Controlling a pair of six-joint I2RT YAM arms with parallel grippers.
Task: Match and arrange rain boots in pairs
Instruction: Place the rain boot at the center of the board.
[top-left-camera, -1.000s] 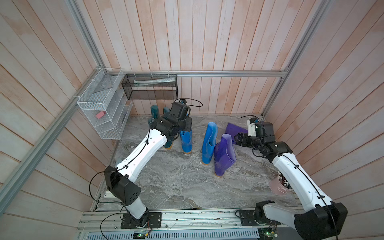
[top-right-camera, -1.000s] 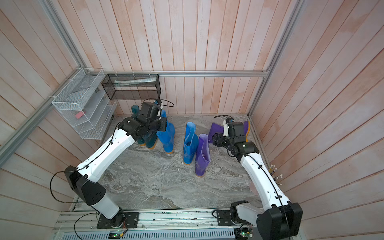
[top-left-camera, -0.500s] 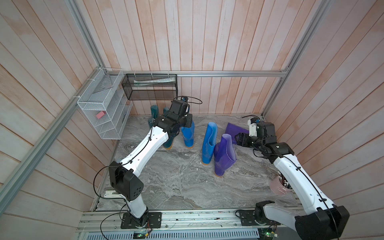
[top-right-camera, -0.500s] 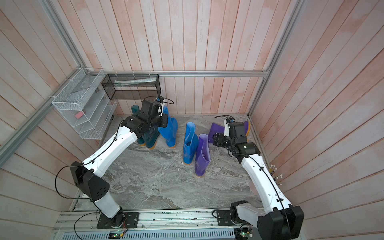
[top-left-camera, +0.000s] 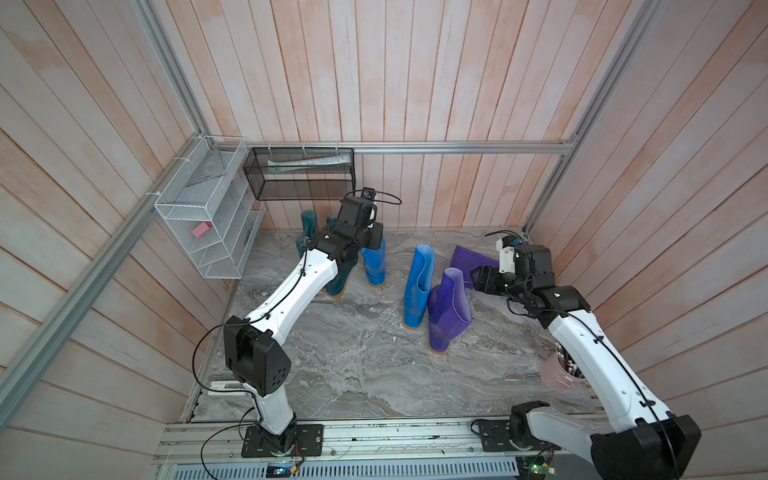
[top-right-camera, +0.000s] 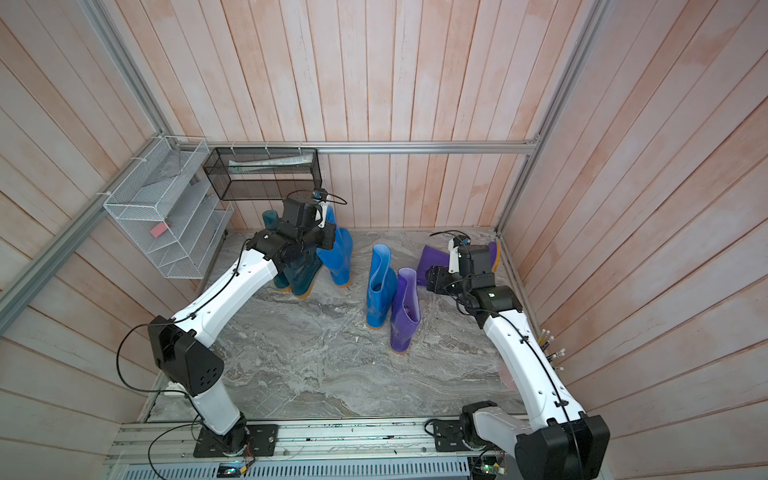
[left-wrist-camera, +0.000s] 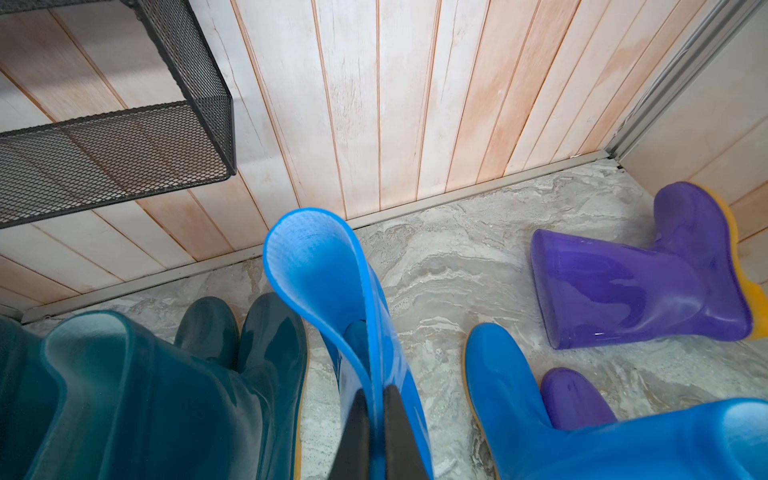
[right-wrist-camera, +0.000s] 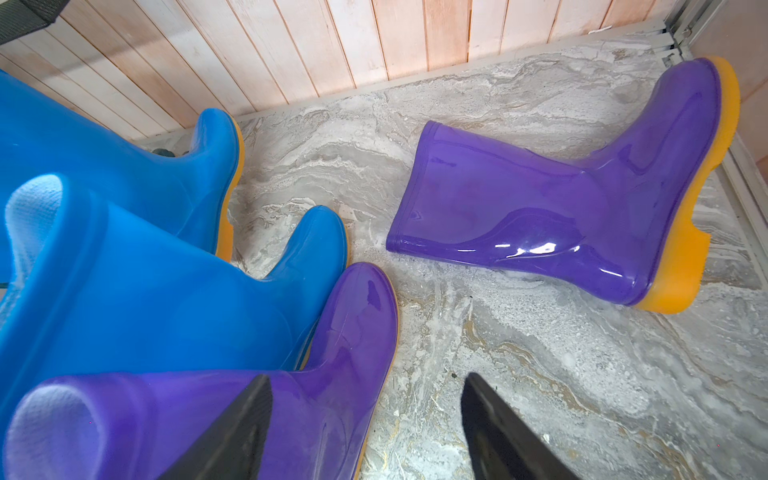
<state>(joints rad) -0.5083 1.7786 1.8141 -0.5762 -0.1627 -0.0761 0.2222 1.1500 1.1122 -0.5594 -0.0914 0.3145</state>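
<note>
Where the left wall meets the far wall: a white wire rack (top-left-camera: 208, 232) and a black mesh basket (top-left-camera: 299, 174) hang above the marble floor (top-left-camera: 353, 353).
teal pair: the far teal boot (top-left-camera: 309, 226) and the near teal boot (top-left-camera: 337, 282) stand side by side at far left, partly hidden by the left arm in both top views.
left gripper (left-wrist-camera: 376, 399): clamped tight, its two fingers pressed on either side of the shaft rim of the held blue boot (left-wrist-camera: 324, 266).
held blue boot, place: just right of the teal pair and leaning in a top view (top-right-camera: 338, 257); whether its sole rests on the floor cannot be told.
standing blue boot (top-left-camera: 417, 291): upright mid-floor, apart from the held one.
upright purple boot (top-left-camera: 449, 311): against the standing blue boot's right side, slightly nearer.
fallen purple boot (right-wrist-camera: 561, 208): on its side at far right, yellow sole toward the right wall, opening toward the middle.
right gripper (right-wrist-camera: 365, 399): jaws spread wide with nothing held, just right of the upright purple boot's top; whether a finger touches it cannot be told.
pink cup (top-left-camera: 559, 370): near right, partly behind the right arm.
</note>
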